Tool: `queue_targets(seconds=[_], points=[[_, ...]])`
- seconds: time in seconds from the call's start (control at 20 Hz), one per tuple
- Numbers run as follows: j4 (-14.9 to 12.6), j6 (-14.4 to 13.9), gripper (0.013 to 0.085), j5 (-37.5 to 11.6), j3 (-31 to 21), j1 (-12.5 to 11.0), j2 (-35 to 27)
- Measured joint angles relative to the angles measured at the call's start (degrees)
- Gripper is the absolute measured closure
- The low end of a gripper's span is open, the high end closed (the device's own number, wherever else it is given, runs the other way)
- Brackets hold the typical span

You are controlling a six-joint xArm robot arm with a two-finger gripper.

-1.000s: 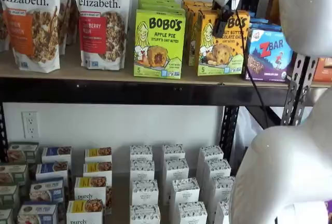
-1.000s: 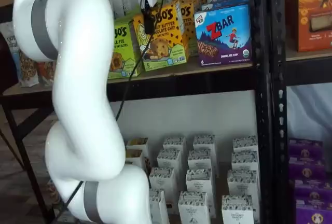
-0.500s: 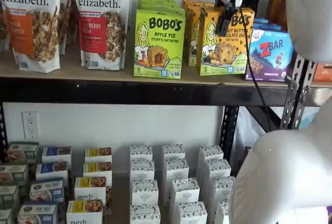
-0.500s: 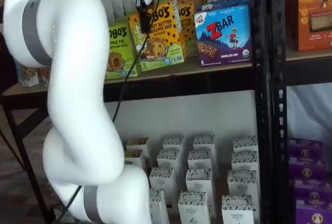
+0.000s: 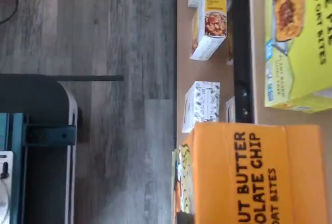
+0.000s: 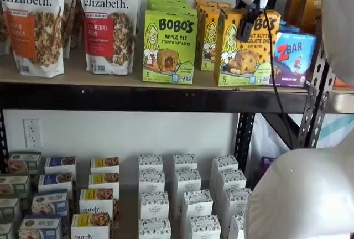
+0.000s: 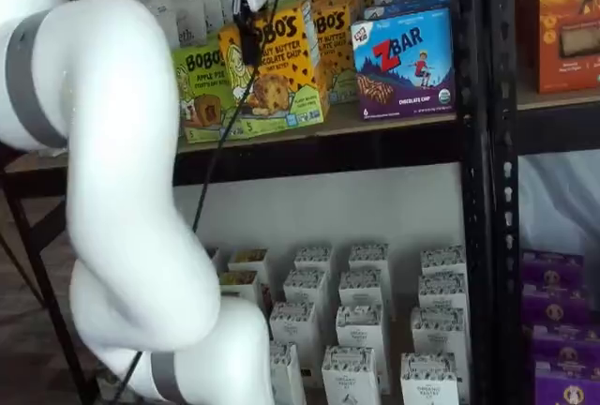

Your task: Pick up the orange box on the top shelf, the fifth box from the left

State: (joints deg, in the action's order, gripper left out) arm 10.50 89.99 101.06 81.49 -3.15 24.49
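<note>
The orange box [image 6: 246, 48] is a yellow-orange Bobo's carton at the front of the top shelf [image 6: 110, 81], and it shows in both shelf views. My gripper [image 6: 247, 29] hangs over it from above, its black fingers closed on the carton's upper part. In a shelf view the box [image 7: 272, 72] leans out over the shelf's black front edge [image 7: 394, 138] with the gripper [image 7: 250, 49] on it. The wrist view shows the carton's orange top panel [image 5: 249, 172] close up, with no fingers visible.
A lime-green Bobo's Apple Pie box [image 6: 169, 46] stands left of the orange box and a blue ZBar box [image 6: 293, 56] right of it. More orange cartons [image 6: 207, 29] stand behind. Granola bags [image 6: 108, 23] stand further left and small white cartons [image 6: 185, 195] below. My white arm [image 7: 122, 189] fills the foreground.
The orange box has come forward out of its row with the gripper on it, now reaching the shelf's front edge. The arm has shifted with it.
</note>
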Motion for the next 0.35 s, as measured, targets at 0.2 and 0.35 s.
queue_targets(seconds=[0.2, 0.35], points=[[-1.12, 0.16, 0.0770, 0.85, -2.94, 0.11, 3.26], [-1.29, 0.30, 0.0770, 1.16, -4.78, -0.02, 5.13]])
